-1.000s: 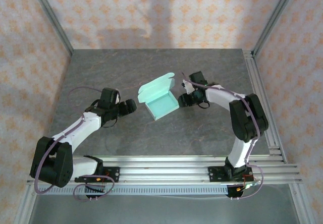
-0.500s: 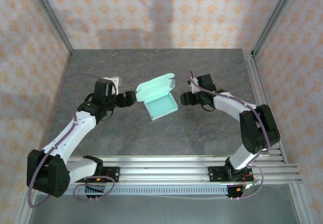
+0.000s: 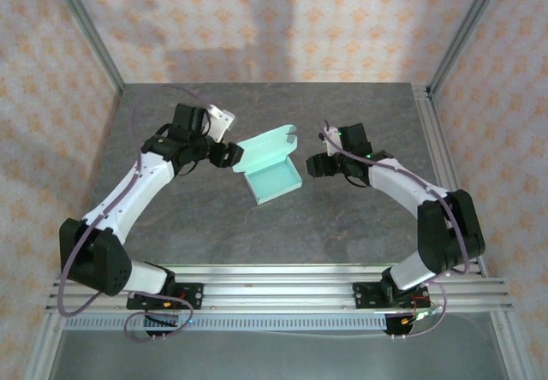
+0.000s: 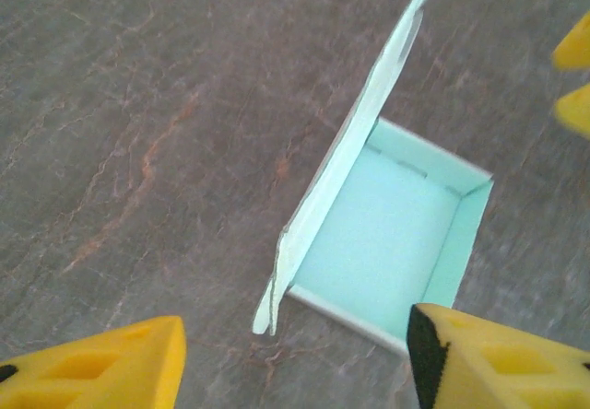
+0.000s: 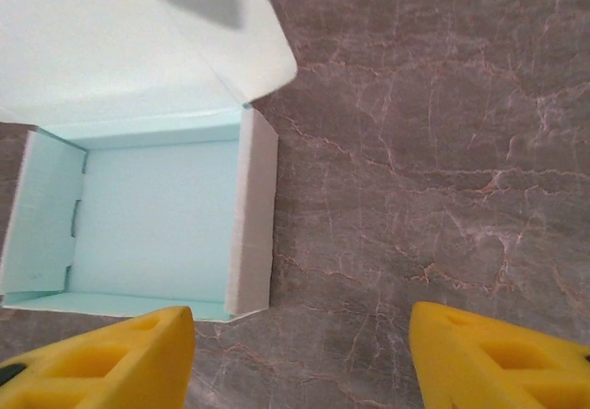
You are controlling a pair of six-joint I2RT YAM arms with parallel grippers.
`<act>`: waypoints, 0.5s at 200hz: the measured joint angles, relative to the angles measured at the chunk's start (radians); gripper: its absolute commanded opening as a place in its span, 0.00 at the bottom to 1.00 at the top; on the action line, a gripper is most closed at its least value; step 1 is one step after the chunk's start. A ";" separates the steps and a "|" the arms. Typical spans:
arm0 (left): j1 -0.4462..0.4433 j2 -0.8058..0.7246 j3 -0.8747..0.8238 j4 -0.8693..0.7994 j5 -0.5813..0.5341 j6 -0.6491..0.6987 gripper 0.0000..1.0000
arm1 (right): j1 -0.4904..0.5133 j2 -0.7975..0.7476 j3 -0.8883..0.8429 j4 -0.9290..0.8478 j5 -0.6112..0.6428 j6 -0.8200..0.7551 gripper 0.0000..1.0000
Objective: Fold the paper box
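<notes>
Your pale mint-blue thin card paper box [image 3: 276, 181] sits at the middle of the grey marbled table [image 3: 205, 226]. Tray walls are up; its lid [image 3: 265, 147] stands open, so closing and tucking remain. Your left gripper [image 3: 228, 153] by the lid and right gripper [image 3: 313, 166] beside the tray both gape empty

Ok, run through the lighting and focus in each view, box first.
Top external: soft, even light, no glare; the paper box is sharp. Left wrist: the box is fairly sharp, while the left pincer at the bottom edge is soft. Right wrist: a grey shadow falls on the inside of the raised lid, and the right pincer is blurred.
</notes>
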 measured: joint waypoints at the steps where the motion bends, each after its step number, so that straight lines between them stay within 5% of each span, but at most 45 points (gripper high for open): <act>1: 0.000 0.004 0.005 -0.005 0.000 0.007 0.61 | 0.000 -0.001 0.000 0.000 0.000 0.000 0.63; 100: 0.000 0.212 0.126 -0.139 -0.050 0.152 0.32 | 0.000 -0.028 0.000 -0.023 0.003 -0.033 0.63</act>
